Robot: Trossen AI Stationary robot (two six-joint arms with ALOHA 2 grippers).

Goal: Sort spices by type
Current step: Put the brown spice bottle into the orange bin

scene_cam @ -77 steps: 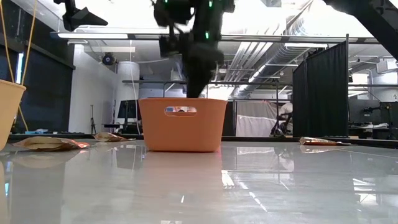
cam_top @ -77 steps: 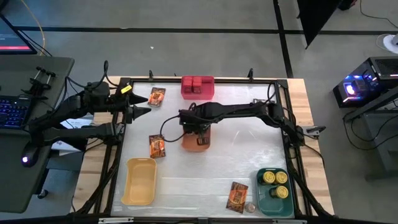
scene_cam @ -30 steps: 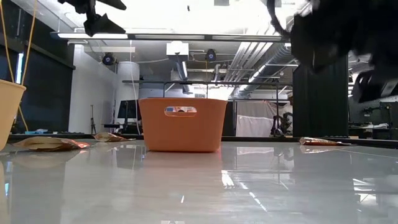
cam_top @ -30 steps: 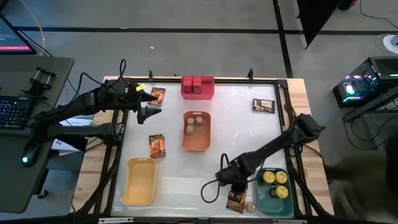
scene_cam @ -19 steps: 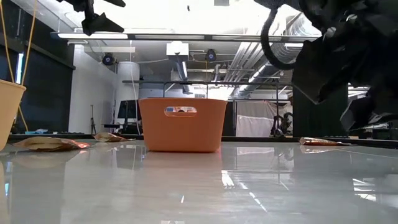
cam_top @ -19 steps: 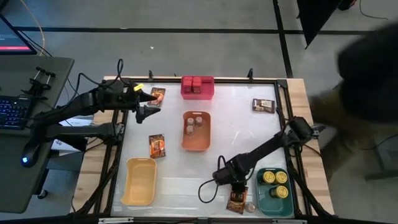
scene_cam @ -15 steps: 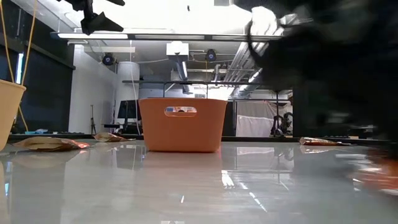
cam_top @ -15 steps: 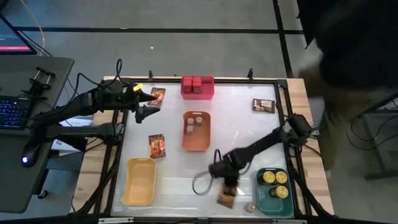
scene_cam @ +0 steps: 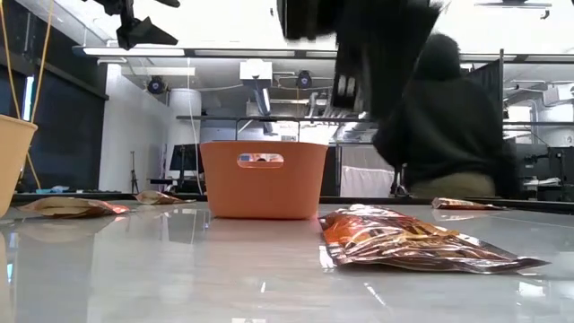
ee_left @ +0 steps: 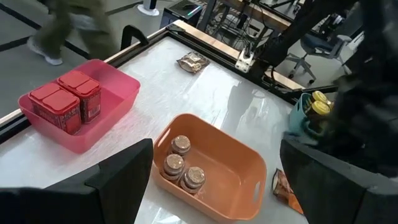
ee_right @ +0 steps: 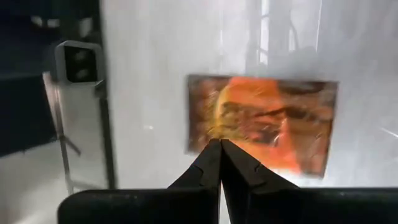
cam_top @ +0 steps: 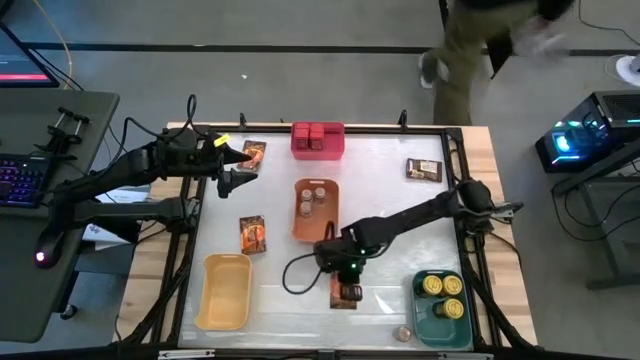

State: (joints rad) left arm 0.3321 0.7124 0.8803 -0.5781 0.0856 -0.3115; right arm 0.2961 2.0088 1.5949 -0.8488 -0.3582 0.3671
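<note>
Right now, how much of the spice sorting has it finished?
Three groups look sorted: red boxes in the pink bin, jars in the orange bin, yellow-topped tins in the green bin. The right gripper, shut, is above one packet. Other packets and one loose jar remain; the yellow bin is empty.

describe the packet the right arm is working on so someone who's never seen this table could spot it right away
Start at the orange bin in the middle of the table, then move toward the near edge, between the yellow bin and the green bin. There a flat orange-brown printed packet lies right under the right gripper. The other packets lie further from that gripper, and this one shows largest in the low view.
</note>
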